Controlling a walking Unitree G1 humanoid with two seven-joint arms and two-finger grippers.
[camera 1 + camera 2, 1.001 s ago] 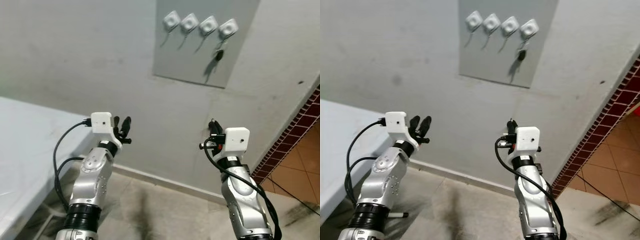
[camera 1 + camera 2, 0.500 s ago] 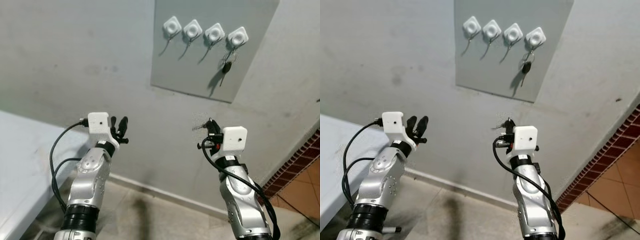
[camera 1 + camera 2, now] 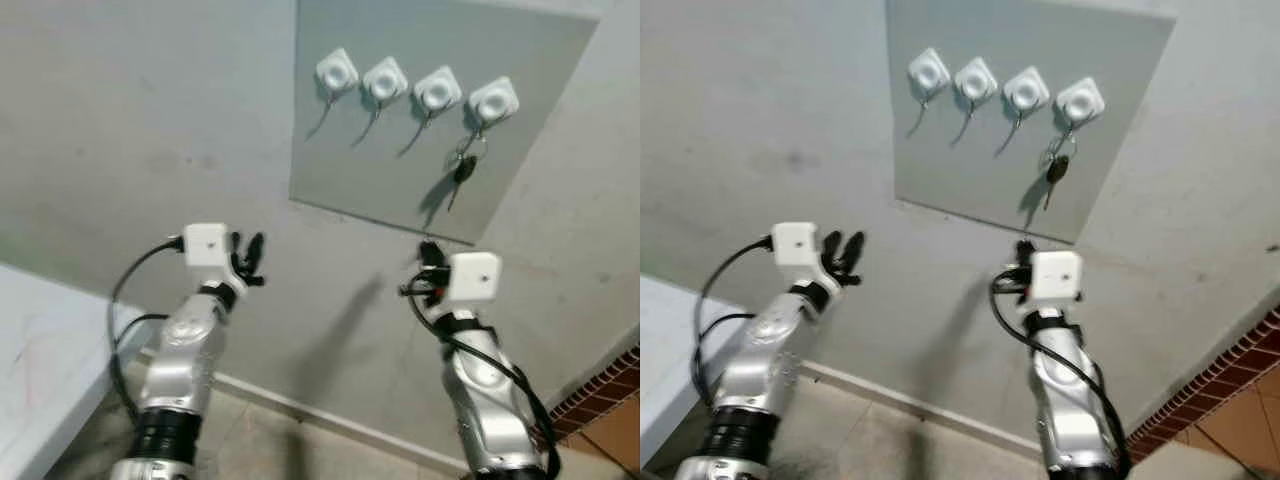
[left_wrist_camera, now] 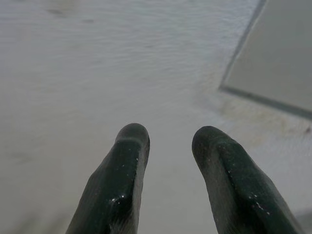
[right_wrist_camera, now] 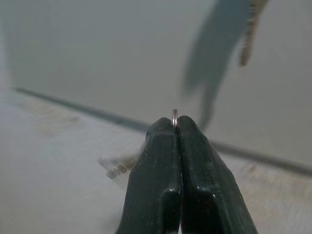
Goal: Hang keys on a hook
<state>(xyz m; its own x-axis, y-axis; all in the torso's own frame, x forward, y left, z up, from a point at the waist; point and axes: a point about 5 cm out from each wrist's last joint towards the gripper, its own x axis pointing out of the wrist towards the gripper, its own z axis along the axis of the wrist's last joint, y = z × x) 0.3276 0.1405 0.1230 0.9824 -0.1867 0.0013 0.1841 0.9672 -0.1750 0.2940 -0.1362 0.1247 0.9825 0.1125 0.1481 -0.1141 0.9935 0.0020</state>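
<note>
Up close, our right pincer (image 5: 174, 127) pressed tight on thin key ring (image 5: 174, 117); keys themselves blurred pale beside fingers, barely readable. Our left pincer (image 4: 168, 139) parted narrowly, holding nothing, bare wall ahead. Beyond right pincer, panel (image 3: 400, 180) lower edge just above; open wall between. Farther up, four hooks (image 3: 386, 78); rightmost already carries hanging key (image 3: 463, 170).

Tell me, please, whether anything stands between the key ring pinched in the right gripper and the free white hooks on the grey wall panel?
Nothing visible does. The right gripper, shut on the thin metal key ring, is just below the grey wall panel. Three white hooks are free; the rightmost hook already carries a dark key.
</note>
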